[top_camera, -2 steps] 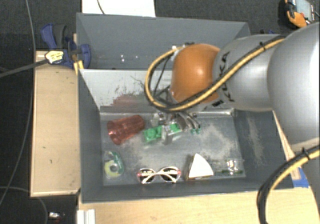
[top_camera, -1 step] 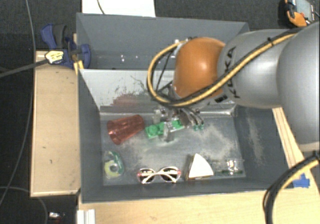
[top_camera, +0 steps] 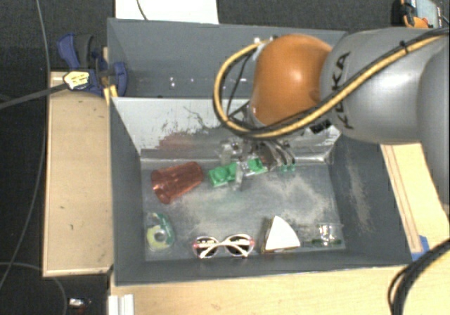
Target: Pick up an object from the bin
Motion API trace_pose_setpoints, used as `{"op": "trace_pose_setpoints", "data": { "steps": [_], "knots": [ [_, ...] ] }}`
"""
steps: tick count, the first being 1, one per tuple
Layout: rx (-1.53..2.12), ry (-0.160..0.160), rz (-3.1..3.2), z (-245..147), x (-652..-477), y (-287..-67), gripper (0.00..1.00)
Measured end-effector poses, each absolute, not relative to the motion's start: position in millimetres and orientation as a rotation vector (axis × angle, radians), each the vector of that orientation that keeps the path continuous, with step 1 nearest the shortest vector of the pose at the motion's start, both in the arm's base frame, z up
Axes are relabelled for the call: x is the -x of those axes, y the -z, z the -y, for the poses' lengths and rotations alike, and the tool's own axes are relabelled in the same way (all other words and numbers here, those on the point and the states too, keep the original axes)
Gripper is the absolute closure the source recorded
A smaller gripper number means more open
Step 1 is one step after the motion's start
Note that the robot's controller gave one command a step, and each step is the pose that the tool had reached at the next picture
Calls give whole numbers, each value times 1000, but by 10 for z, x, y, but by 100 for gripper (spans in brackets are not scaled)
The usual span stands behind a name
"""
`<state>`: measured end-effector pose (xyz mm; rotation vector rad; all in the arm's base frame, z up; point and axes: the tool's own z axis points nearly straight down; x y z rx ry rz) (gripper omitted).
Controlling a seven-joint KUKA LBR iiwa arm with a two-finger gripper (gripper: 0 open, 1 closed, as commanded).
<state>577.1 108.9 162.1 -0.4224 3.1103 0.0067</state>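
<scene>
Fingers (top_camera: 239,166) of the robot arm's gripper (top_camera: 242,170) point down at the floor of the grey metal bin (top_camera: 130,187), just below the centre of the frame. Their tips are at a small green plastic piece (top_camera: 222,177). Whether they are open or closed on it cannot be told, because the wrist's orange cover (top_camera: 288,78) and its looped black-and-yellow cables (top_camera: 225,95) hang over them.

The green piece lies near the foot of the bin's back wall, and its blocky end juts out to the left of the tips. A second bit of green (top_camera: 287,166) shows just right of the gripper, under the wrist.

Left of the green piece, and apart from it, a reddish-brown see-through cup (top_camera: 176,181) lies on its side. Four more things sit along the bin's front wall, at the lower edge of the frame and well apart from the gripper. From left to right they are a small green-and-yellow roll (top_camera: 159,233), a pair of sunglasses (top_camera: 223,245) with a pale frame, a white wedge (top_camera: 281,234), and a small clear item (top_camera: 327,235) in the lower right corner.
</scene>
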Motion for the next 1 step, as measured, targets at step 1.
{"op": "trace_pose_setpoints", "data": {
  "steps": [1],
  "knots": [
    [422, -7, -3103, -1091, -5788, -1928, 100]
  ]
}}
